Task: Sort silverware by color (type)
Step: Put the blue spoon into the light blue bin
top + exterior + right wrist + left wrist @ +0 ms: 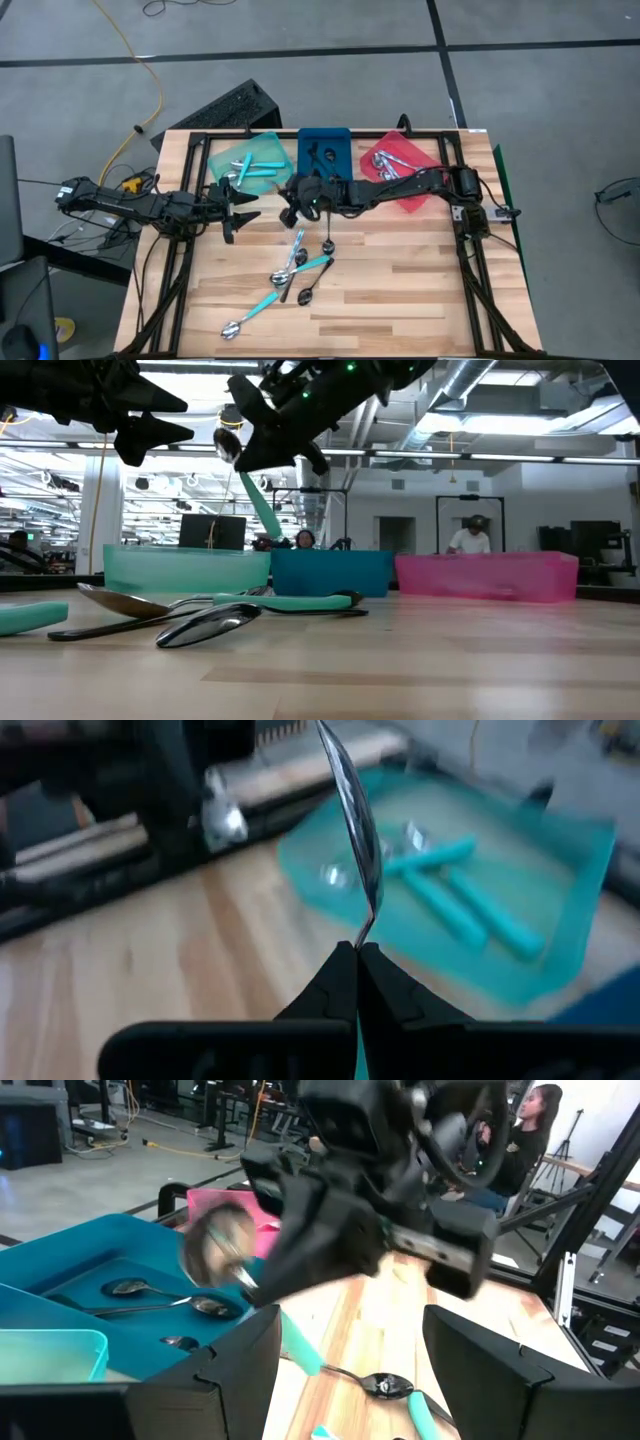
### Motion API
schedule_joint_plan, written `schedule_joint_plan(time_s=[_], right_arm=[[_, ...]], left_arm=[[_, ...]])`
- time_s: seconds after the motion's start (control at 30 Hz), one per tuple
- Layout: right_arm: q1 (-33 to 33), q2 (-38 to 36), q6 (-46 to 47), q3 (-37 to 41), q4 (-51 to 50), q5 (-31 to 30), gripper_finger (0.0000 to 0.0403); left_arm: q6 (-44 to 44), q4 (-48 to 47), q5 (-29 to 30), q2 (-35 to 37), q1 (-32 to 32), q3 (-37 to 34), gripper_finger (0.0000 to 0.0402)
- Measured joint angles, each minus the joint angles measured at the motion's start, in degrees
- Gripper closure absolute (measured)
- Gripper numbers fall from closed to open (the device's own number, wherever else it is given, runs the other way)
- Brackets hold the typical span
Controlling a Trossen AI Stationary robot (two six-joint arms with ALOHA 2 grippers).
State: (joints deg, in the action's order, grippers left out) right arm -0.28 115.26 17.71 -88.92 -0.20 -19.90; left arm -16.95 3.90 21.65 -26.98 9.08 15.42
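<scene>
While the right gripper (356, 955) holds its 2 fingers pinched together on the neck of a teal-handled spoon (352, 810), the silver bowl of that spoon stands up beyond the fingertips and the teal handle runs back beneath them, only a sliver of it showing there. From above, this gripper (297, 196) sits over the table's far half, in front of the gap between the teal tray (262, 150) and the blue tray (325, 140). The left gripper (243, 207) hangs just beside it with its fingers (240, 1370) spread wide and nothing between them. Its own wrist camera looks straight at the right gripper (262, 1280) and shows the held spoon's bowl (213, 1248) tilted toward the blue tray (60, 1260), along with 3 dark spoons (150, 1295) lying on that tray's floor, which the overhead view barely resolves. The right wrist view shows 2 more teal-handled spoons (450, 900) resting in the teal tray (560, 870). The level view shows the held spoon (240, 470) well above the table, its handle slanting down above the trays. Overhead, the red tray (415, 160) holds a cluster of silver spoons (388, 163), and a loose group of teal-handled and black spoons (300, 272) lies on the bare wood (400, 290) nearer the front edge.
</scene>
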Motion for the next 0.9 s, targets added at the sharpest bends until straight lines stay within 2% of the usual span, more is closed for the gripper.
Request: schedule_joint_plan(time_s=[0.2,0.4,0.57,0.9], right_arm=[[-2.8,0.2,-6.7,0.0,7.5,-0.1,0.0383],[-4.5,0.2,-20.2,0.0,12.3,0.5,0.0383],[-6.6,0.2,-31.1,0.0,15.9,11.6,0.0383],[-11.6,0.2,-35.7,-0.1,20.3,18.0,0.0383]], left_arm=[[-0.2,-0.1,0.0,0.0,0.0,0.0,0.0173],[-0.2,-0.3,0.0,0.0,0.0,0.0,0.0173],[-0.2,-0.3,0.0,0.0,0.0,0.0,0.0173],[-0.2,-0.3,1.2,0.0,0.0,0.0,0.0173]])
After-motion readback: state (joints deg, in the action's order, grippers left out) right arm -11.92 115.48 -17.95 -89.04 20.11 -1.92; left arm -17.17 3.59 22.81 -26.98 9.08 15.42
